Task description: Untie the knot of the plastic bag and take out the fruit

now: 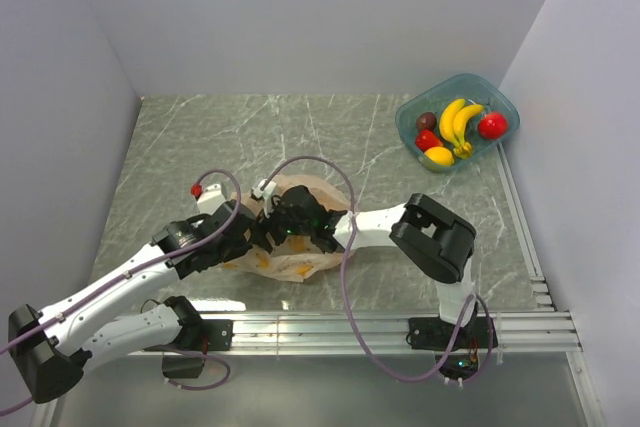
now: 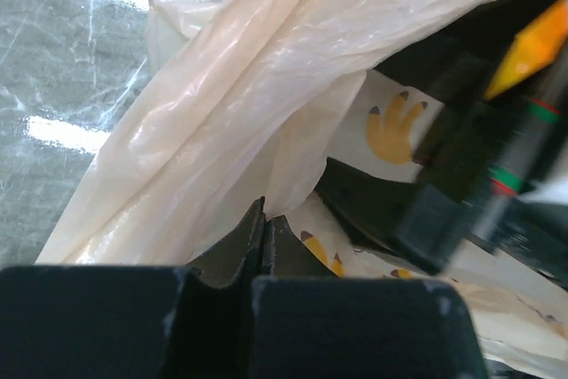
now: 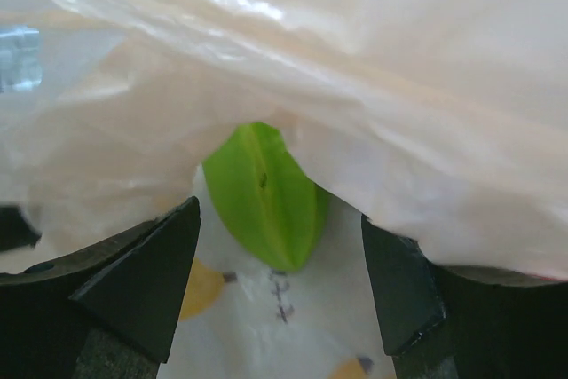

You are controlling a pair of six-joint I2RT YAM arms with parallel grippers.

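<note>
The plastic bag (image 1: 300, 265), pale orange with orange marks, lies at the table's near middle. My left gripper (image 1: 258, 233) is at its left side and is shut on a fold of its film (image 2: 231, 113), with the jaw tips (image 2: 264, 224) pinching the plastic. My right gripper (image 1: 292, 224) is at the bag from the right, open, with both its fingers (image 3: 142, 281) inside the bag's mouth. A green fruit (image 3: 264, 193) shows under the lifted film (image 3: 373, 68), just beyond the open jaws and untouched. No tied knot shows in any view.
A teal clear tub (image 1: 500, 97) stands at the far right corner with bananas (image 1: 455, 122), a red fruit (image 1: 491, 125) and other fruit. White walls close the table on three sides. A metal rail (image 1: 380, 327) runs along the near edge.
</note>
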